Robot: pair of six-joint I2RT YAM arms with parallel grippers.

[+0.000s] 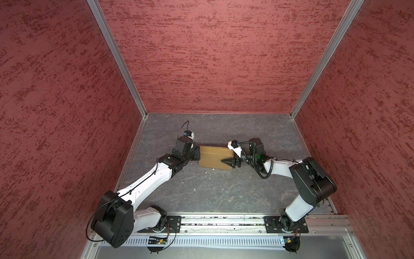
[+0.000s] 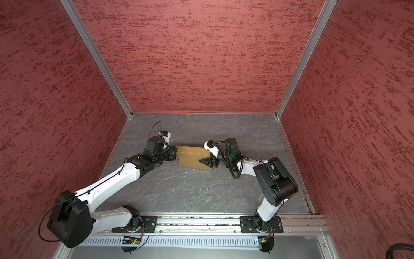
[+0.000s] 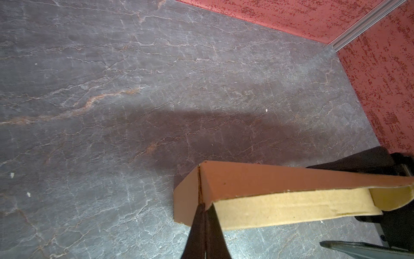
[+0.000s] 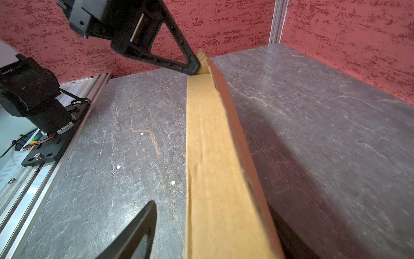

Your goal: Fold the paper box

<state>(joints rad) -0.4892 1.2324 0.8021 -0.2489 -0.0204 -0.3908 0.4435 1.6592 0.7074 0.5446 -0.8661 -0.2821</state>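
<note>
Mid-way across the grey stone-patterned counter (image 1: 201,195) is the tan corrugated paper box (image 1: 212,157). The right gripper (image 1: 226,162) straddles one end, jaws spread (only the right wrist view shows the gap). The left gripper (image 3: 202,209), jaws pressed together, pinches the opposite end flap.

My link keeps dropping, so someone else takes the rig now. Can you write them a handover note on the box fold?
Left gripper: jaws shut on the box, at its left-end corner.
Right gripper: jaws open at the right end, not gripping.
Box: mid-table, held between both arms.
Done: folded into an upright box, long top flap still up.
Left: the flap along the back edge stands open; probably press it shut, then release.
</note>
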